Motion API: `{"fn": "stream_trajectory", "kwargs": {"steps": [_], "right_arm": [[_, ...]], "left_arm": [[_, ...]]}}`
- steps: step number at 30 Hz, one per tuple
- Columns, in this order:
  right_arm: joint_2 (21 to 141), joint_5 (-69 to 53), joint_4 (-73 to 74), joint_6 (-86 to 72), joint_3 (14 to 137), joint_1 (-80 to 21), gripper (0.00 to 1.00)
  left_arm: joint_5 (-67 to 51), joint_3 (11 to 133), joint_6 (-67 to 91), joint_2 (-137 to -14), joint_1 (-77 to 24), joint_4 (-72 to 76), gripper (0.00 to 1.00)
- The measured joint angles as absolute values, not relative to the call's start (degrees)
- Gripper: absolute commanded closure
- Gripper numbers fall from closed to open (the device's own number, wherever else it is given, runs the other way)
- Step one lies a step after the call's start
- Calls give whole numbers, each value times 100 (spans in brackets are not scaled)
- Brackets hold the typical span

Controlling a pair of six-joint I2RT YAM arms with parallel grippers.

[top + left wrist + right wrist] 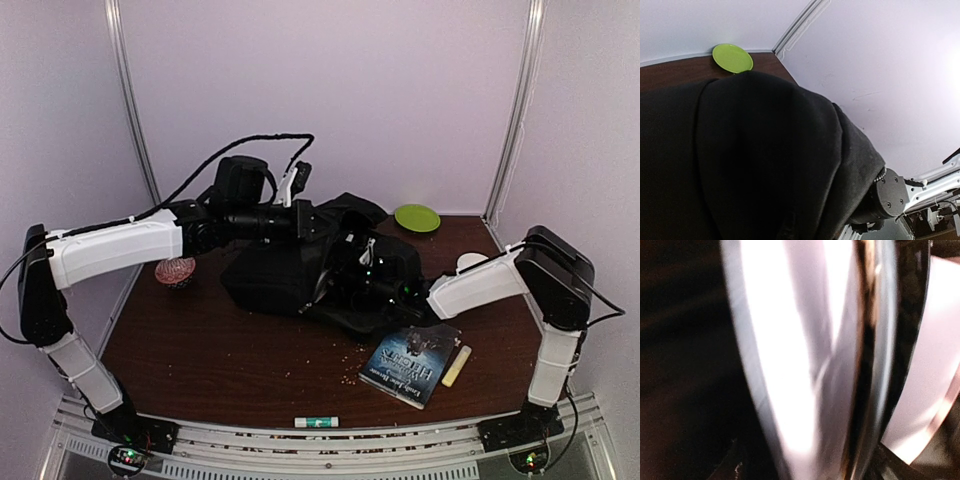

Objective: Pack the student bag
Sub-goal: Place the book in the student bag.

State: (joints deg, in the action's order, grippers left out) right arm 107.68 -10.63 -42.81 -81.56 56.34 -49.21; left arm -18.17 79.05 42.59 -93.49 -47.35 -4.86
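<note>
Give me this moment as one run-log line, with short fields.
task: pack student bag | left arm: at bag's far edge | right arm: at bag's right side | jaws: hidden | book: on table, outside bag

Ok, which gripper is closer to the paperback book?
Right. The right gripper is at the near side of the student bag, just beyond the book; the left gripper at its far side.
</note>
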Motion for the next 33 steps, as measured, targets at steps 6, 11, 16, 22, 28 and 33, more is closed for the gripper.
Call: {"fn": "stream_trajectory", "kwargs": {"steps": [6, 11, 16, 22, 28, 33], "right_arm": [[10313, -1262, -3955, -7968, 5542, -4950, 17], [10064, -1317, -3693, -7822, 5400, -4947, 15], [9697, -1326, -3229, -7566, 5273, -4910, 12], [9323, -1326, -2926, -7306, 5275, -4882, 16], [9139, -1330, -2709, -7100, 5275, -4882, 18], [8202, -1297, -1868, -6514, 5186, -4882, 18]], "left_arm": [[-1741, 7898, 4156, -9198, -4565, -489, 100], [-1645, 7898, 4010, -9153, -4558, -607, 100], [-1588, 7797, 3931, -9089, -4493, -633, 100], [-1441, 7669, 3876, -9030, -4342, -733, 100], [-1151, 7662, 3656, -9041, -4270, -891, 100], [-799, 7782, 3127, -9041, -4167, -1376, 100]]}}
